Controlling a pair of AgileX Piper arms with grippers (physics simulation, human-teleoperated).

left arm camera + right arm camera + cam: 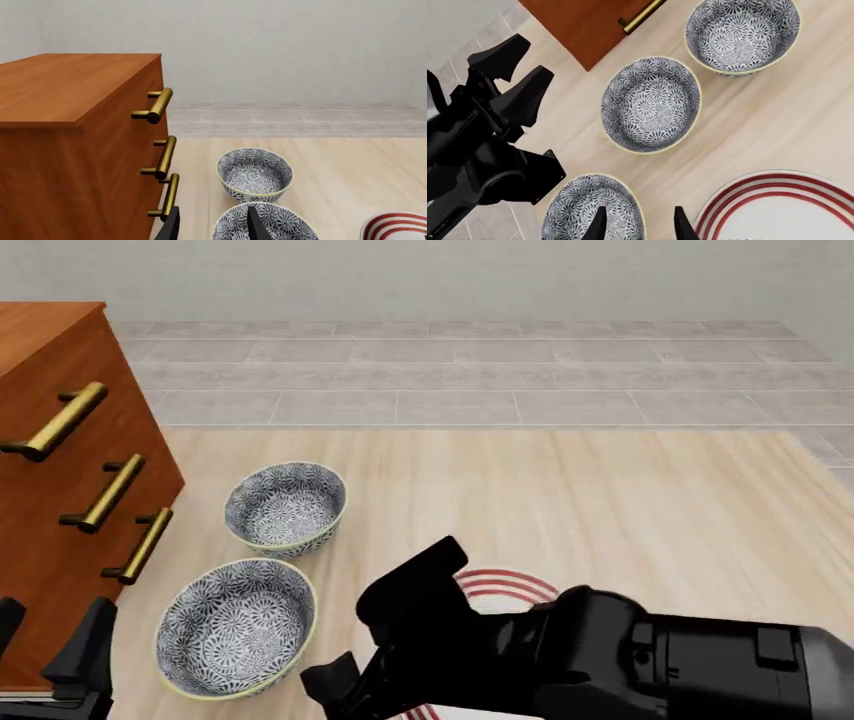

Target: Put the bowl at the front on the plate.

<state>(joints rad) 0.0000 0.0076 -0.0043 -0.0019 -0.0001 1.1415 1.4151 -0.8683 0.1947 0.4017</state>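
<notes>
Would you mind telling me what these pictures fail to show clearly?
1. The bowl at the front: missing from the front view; cut off by the right wrist view's edge.
2. The plate: mostly behind the right arm in the front view; clipped in both wrist views.
3. The right gripper: only fingertips show, so rim contact is unclear.

3 bowls [651, 104], 1 plate [774, 210], maybe
</notes>
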